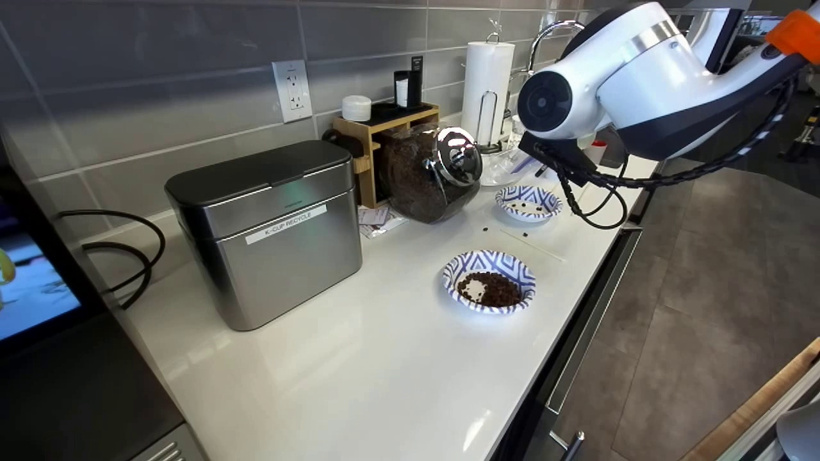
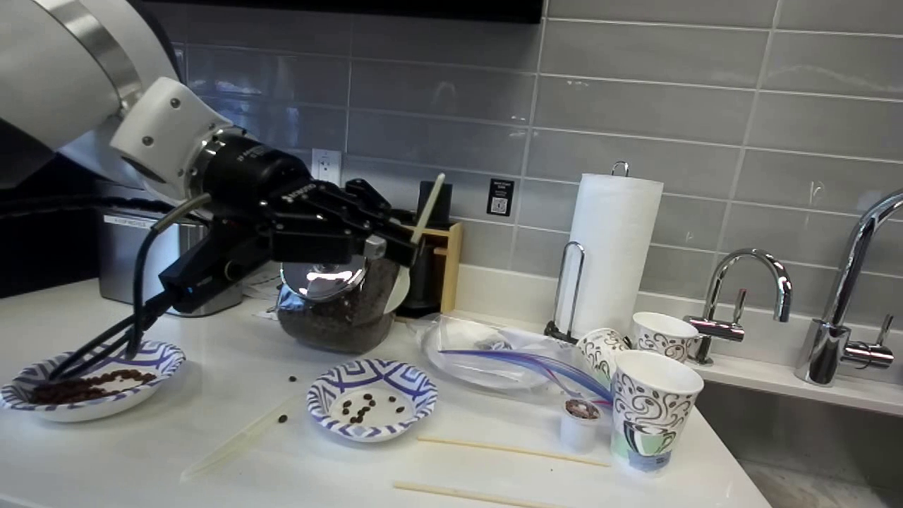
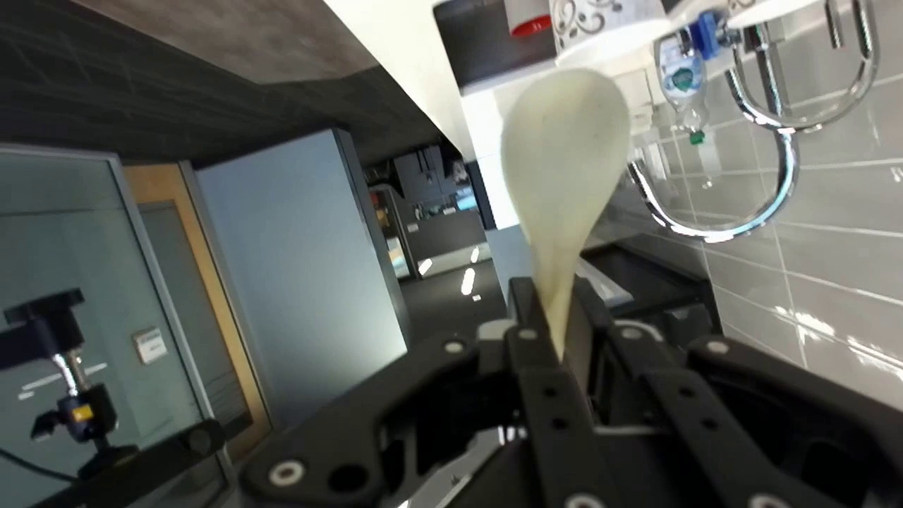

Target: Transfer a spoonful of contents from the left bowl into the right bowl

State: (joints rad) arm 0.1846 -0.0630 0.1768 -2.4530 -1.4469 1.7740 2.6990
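Note:
The left bowl (image 1: 490,258) (image 2: 161,358) stands on the counter in both exterior views. It has dark brown contents (image 1: 501,292), with a pale patch of bottom showing. The right bowl (image 1: 529,192) (image 2: 411,384) has a pale centre with several dark beans (image 2: 365,409). My gripper (image 2: 401,245) is shut on a pale spoon (image 3: 566,141), well above counter height near the right bowl. The spoon's handle points up and its scoop (image 2: 399,291) hangs down. No beans show on the visible face of the scoop in the wrist view. The arm hides the gripper in an exterior view.
A pale translucent utensil (image 2: 233,443) and stray beans (image 2: 283,419) lie between the bowls. A bean jar (image 2: 338,317), a bagged plate (image 2: 487,360), paper cups (image 2: 652,416), a pod (image 2: 580,427) and wooden sticks (image 2: 511,450) stand or lie around. A bin (image 1: 282,243) stands opposite.

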